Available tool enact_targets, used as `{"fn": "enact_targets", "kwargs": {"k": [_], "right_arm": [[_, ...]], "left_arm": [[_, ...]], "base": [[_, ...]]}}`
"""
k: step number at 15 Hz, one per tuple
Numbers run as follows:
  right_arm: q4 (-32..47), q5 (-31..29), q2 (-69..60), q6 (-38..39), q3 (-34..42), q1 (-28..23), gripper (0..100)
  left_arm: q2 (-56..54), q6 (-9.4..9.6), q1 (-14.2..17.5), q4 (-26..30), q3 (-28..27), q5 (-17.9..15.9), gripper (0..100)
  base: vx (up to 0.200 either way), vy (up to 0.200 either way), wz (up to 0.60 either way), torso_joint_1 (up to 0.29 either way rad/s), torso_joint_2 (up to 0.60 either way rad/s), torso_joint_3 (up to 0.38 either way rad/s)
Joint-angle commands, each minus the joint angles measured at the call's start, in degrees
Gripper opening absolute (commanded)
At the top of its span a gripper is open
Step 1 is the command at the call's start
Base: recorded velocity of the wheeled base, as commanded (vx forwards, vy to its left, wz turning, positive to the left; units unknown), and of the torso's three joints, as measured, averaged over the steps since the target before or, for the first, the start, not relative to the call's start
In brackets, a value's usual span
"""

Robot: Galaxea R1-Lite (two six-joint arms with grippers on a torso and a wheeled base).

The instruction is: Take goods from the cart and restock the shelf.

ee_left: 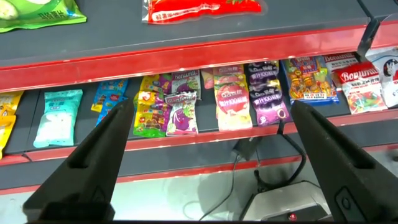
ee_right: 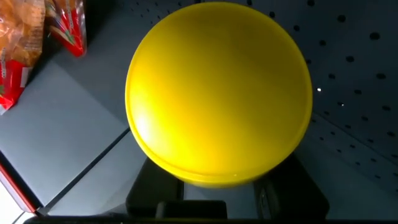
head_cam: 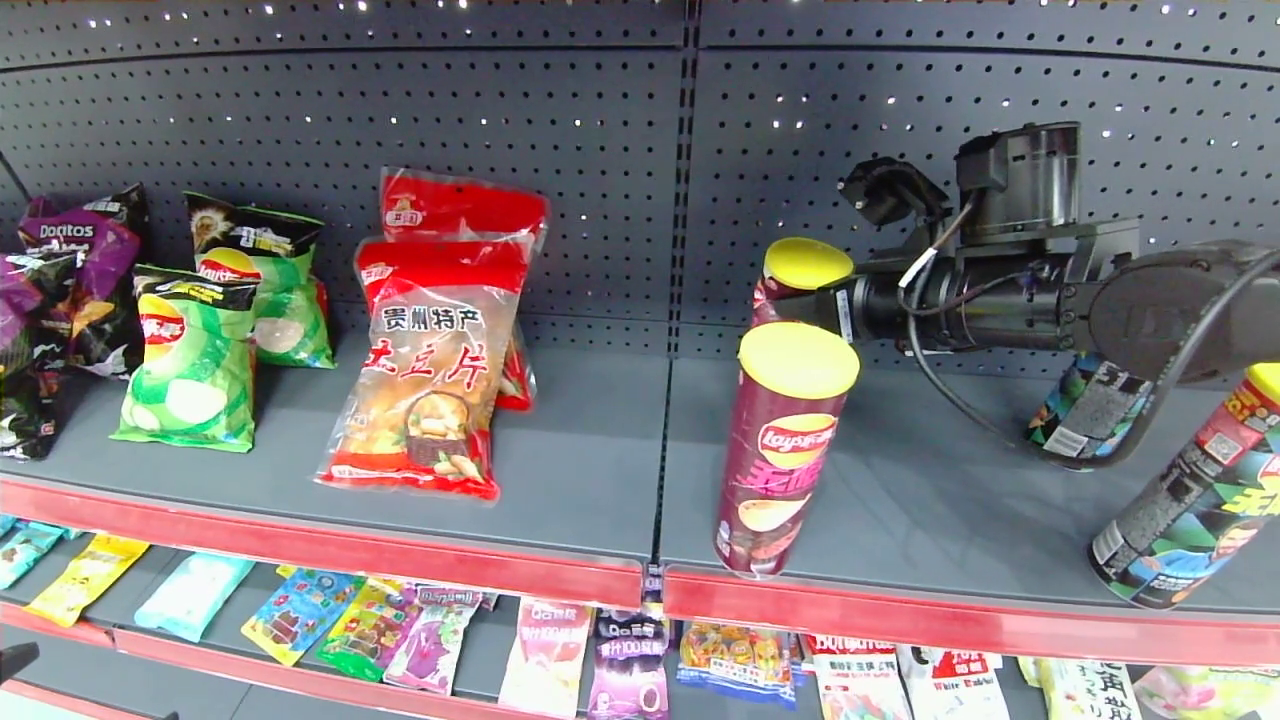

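Print present, none transcribed. Front maroon can point(head_cam: 785, 450): oval logo, large characters under it. Rear can point(head_cam: 768, 300): label mostly hidden. Clear red-topped bag point(head_cam: 430, 390): black characters over big red ones, small logo in the top corner. Green chip bags point(head_cam: 195, 360): round logos. Purple bag point(head_cam: 75, 250): white wordmark. Dark can at right point(head_cam: 1190, 500): red label with yellow characters, code panel. Shelf-edge tag point(head_cam: 655, 580): too small. Lower-shelf packets point(ee_left: 249, 93): printed names, small.
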Motion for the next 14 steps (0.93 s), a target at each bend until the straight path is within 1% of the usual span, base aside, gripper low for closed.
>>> {"fn": "enact_targets", "kwargs": {"k": [1, 4, 5, 14], "right_arm": [[0.07, 0.03, 0.02, 0.03, 0.08, 0.04, 0], [0.07, 0.03, 0.11, -0.06, 0.08, 0.04, 0], [0.07, 0.03, 0.11, -0.06, 0.17, 0.04, 100], [-0.02, -0.32, -1.91, 0.21, 1.05, 0.04, 100]], "left_arm": [[0.12, -0.01, -0.01, 0.01, -0.06, 0.02, 100], [0.21, -0.01, -0.01, 0.01, -0.14, 0.02, 100], [0.21, -0.01, -0.01, 0.01, -0.14, 0.02, 100], [0.30, -0.01, -0.01, 0.01, -0.23, 0.02, 100]], "base": [[0.000, 0.000, 0.00, 0.000, 0.00, 0.000], [0.000, 0.000, 0.00, 0.000, 0.00, 0.000], [0.000, 0.000, 0.00, 0.000, 0.00, 0.000], [0.000, 0.000, 0.00, 0.000, 0.00, 0.000]]}}
